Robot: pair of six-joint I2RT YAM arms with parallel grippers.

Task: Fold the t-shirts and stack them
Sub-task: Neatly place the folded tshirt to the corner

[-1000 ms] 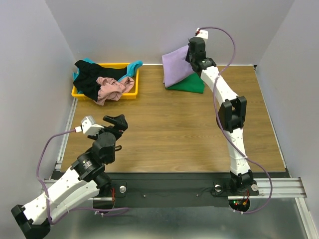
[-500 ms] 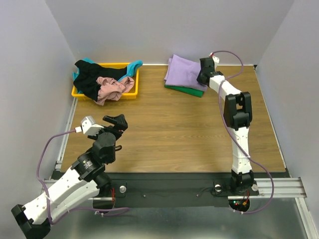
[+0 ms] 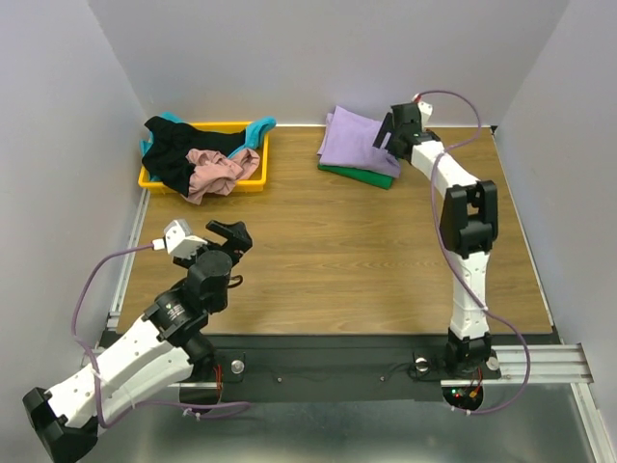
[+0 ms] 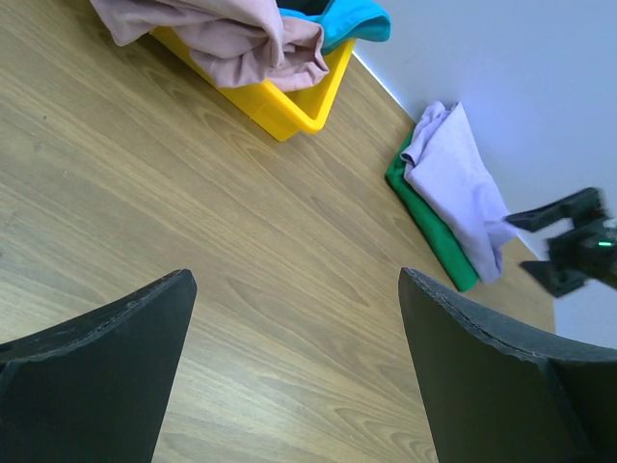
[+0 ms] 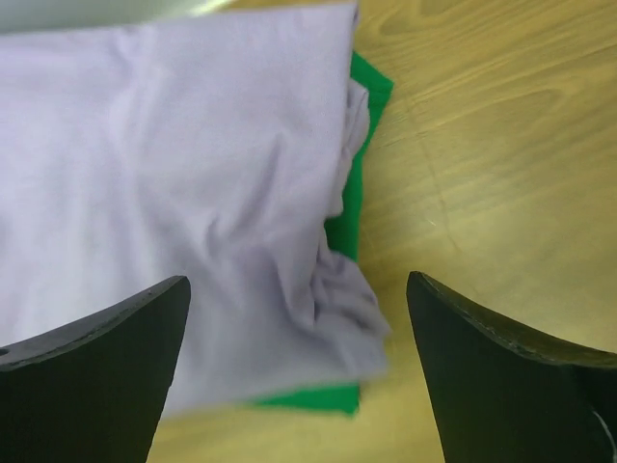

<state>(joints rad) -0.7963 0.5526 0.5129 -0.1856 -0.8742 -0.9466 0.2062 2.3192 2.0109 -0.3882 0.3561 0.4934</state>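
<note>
Lavender purple t-shirt (image 3: 357, 140) is lying folded on the green t-shirt (image 3: 371, 177) at the far right of the table (image 3: 337, 251), and the right gripper (image 3: 388, 135) is hovering at its right edge with fingers (image 5: 96, 367) spread wide apart, gripping nothing. Left gripper (image 3: 231, 234) is hanging over the near left, well apart from that stack, its fingers (image 4: 87, 376) likewise standing wide apart and empty. Black t-shirt (image 3: 172, 154), dusty pink t-shirt (image 3: 217, 172) and teal t-shirt (image 3: 258, 128) are sitting crumpled in the yellow tray (image 3: 253, 180) at far left.

Shirts counted were five: one purple shirt (image 3: 355, 140), one green shirt (image 3: 362, 175), one black shirt (image 3: 174, 156), one pink shirt (image 3: 218, 171) and one teal shirt (image 3: 260, 126). There was one tray (image 4: 289, 114), one bench (image 3: 337, 251), and two grippers: left gripper (image 4: 299, 376), right gripper (image 5: 299, 376).
</note>
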